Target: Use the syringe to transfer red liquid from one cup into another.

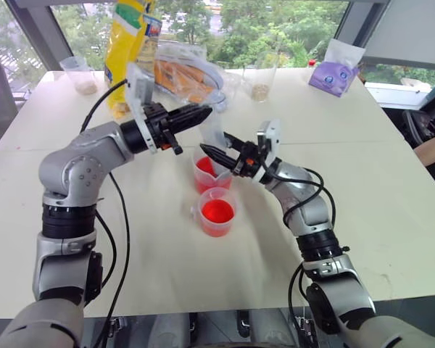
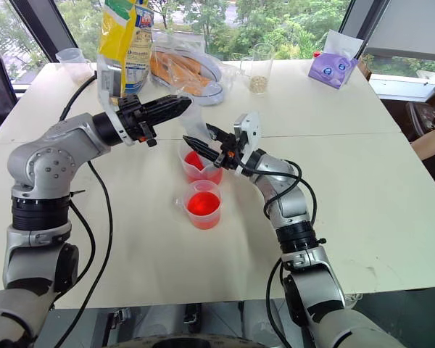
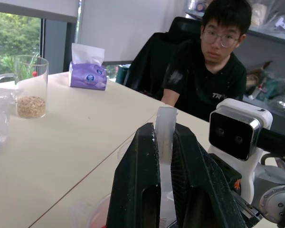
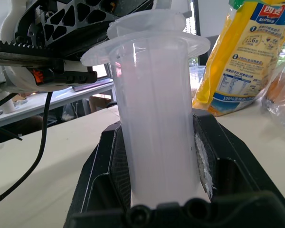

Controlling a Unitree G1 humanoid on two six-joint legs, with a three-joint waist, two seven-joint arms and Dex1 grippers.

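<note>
Nearest us stands a cup (image 1: 217, 212) of red liquid (image 1: 218, 212), a little way in from the table's (image 1: 391, 217) near edge and about midway between its left and right edges. Just behind that cup, almost touching it, we see the second cup (image 1: 206, 171), also holding red liquid.

Over this far cup we hold the syringe (image 1: 212, 133) upright. Our right gripper (image 1: 212, 153) comes in from the right and is clamped on the barrel; in the right wrist view we see the clear barrel (image 4: 159, 123) standing between the two black fingers (image 4: 109, 166), its flange at the top. Our left gripper (image 1: 203, 114) reaches in from the left, higher up, and is closed on the plunger's top; the left wrist view shows a flat clear piece (image 3: 165, 137) pinched between its fingers (image 3: 137, 185). We cannot tell whether the syringe's tip reaches the liquid.

Toward the far edge we see a yellow bag (image 1: 125, 43), with a clear packet of orange food (image 1: 185, 76) just beside it. A glass with tan grains (image 1: 260, 81) stands further right, and a purple tissue pack (image 1: 335, 72) lies near the far right corner. Another clear cup with grains (image 1: 81, 74) sits near the far left corner. A person (image 3: 213, 71) in a black shirt sits at the table's right edge.
</note>
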